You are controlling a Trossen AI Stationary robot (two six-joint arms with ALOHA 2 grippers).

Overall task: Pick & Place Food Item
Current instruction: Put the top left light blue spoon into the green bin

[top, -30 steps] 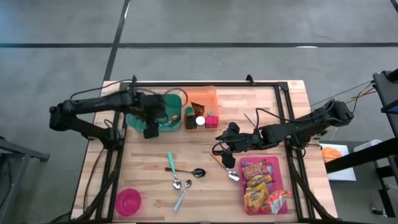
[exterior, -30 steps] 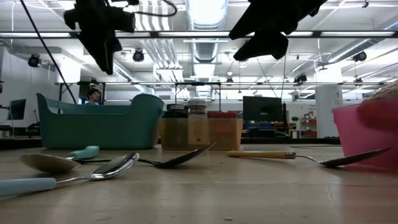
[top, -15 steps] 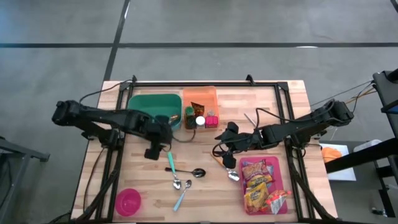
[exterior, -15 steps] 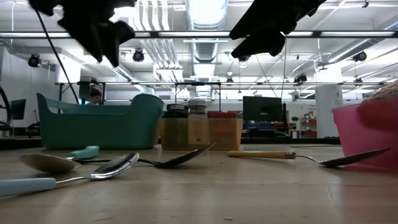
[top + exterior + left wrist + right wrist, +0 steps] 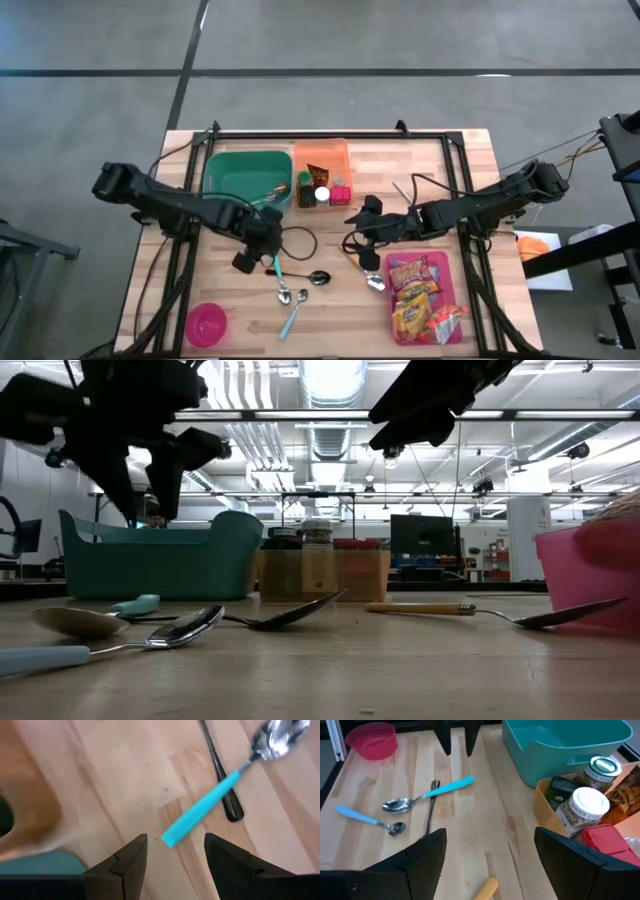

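Note:
Several snack packets (image 5: 420, 300) lie in a pink tray (image 5: 455, 290) at the near right. My left gripper (image 5: 248, 262) hangs open above the table's middle. In the left wrist view (image 5: 175, 845) its fingertips stand on either side of the free end of a teal-handled spoon (image 5: 200, 812), above it and clear. My right gripper (image 5: 362, 252) hovers open above the table just left of the tray's far end, with nothing between its fingers (image 5: 490, 850). In the low view both grippers, left (image 5: 140, 470) and right (image 5: 425, 415), hang well above the tabletop.
A green bin (image 5: 245, 178) and an orange bin with jars (image 5: 322, 182) stand at the far middle. A pink bowl (image 5: 207, 323) sits at the near left. Several spoons (image 5: 295, 285) lie in the middle, and one more spoon (image 5: 375, 283) lies by the tray.
My left gripper has swung from above the green bin toward the table's near edge and somewhat right, sinking and rolling as it went. It now hangs over the teal spoon's handle. Its fingers have stayed open. The spoons have not moved.

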